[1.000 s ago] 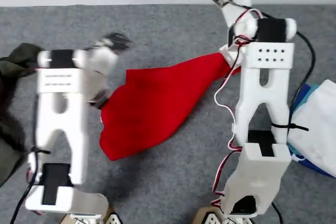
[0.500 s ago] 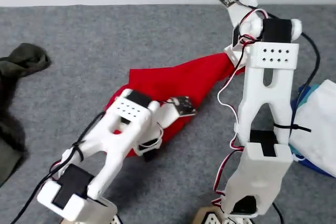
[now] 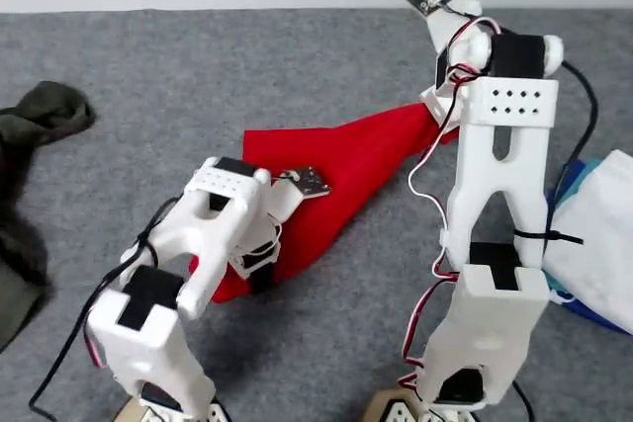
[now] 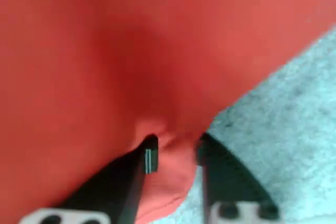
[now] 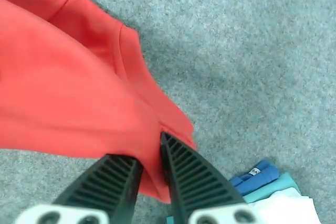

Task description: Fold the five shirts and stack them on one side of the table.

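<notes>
left gripper [image 4: 176,153] closing and right gripper [image 5: 151,174] pinched on red shirt [image 3: 346,160], likely to stretch it flat for folding

table [image 3: 247,56]: grey felt. Open ground lies across the far left, between dark shirt [image 3: 35,121] and red shirt [image 3: 336,160]. More lies along the near edge between the two arm bases, and behind the red shirt to the far edge.
red shirt: spans the middle from arm to arm and bars a straight pass through the centre.
left arm [image 3: 213,219]: slants low over the shirt's near-left end, with the left gripper [image 4: 176,142] closing on a fold.
right arm [image 3: 499,175]: tall barrier right of centre, with the right gripper [image 5: 152,145] clamped on the shirt's far corner.
dark shirt: heaped at the left edge.
stack [image 3: 603,224]: white over blue at the right edge, close beside the right arm, with little room between.
</notes>
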